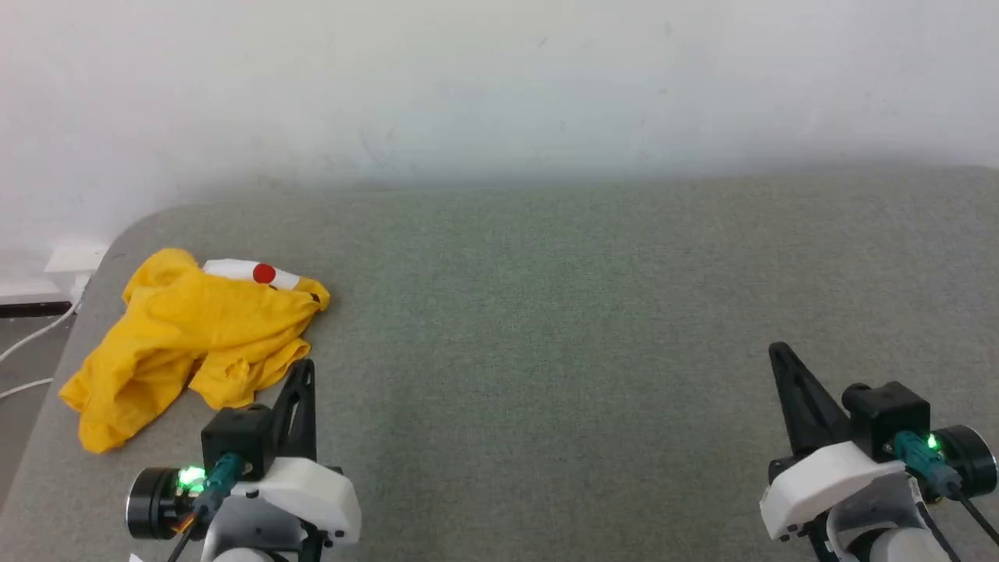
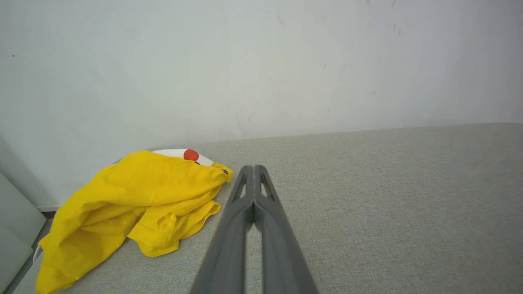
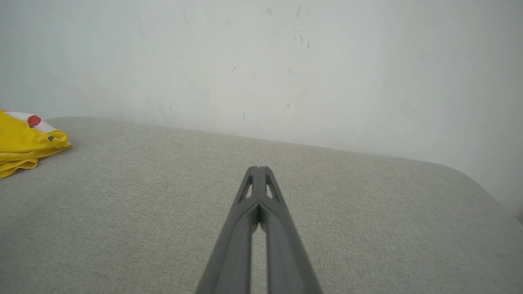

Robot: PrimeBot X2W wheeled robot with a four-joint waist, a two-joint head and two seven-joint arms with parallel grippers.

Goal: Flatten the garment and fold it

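The garment (image 1: 187, 336) is a bright yellow T-shirt lying crumpled near the far left corner of the grey fabric surface (image 1: 546, 312), with a white patch and a red dot showing at its back edge. From the left wrist it appears as a heap (image 2: 135, 204) left of the fingers. My left gripper (image 1: 307, 367) is shut and empty, its tips just right of the garment's near hem. My right gripper (image 1: 776, 350) is shut and empty far to the right. In the right wrist view the garment (image 3: 24, 143) lies at the left edge, well away from the gripper (image 3: 257, 168).
A pale wall (image 1: 499, 86) runs along the back of the surface. The surface's rounded left edge (image 1: 86, 289) drops to the floor, where white cables (image 1: 31, 343) lie. Bare fabric stretches between the two grippers.
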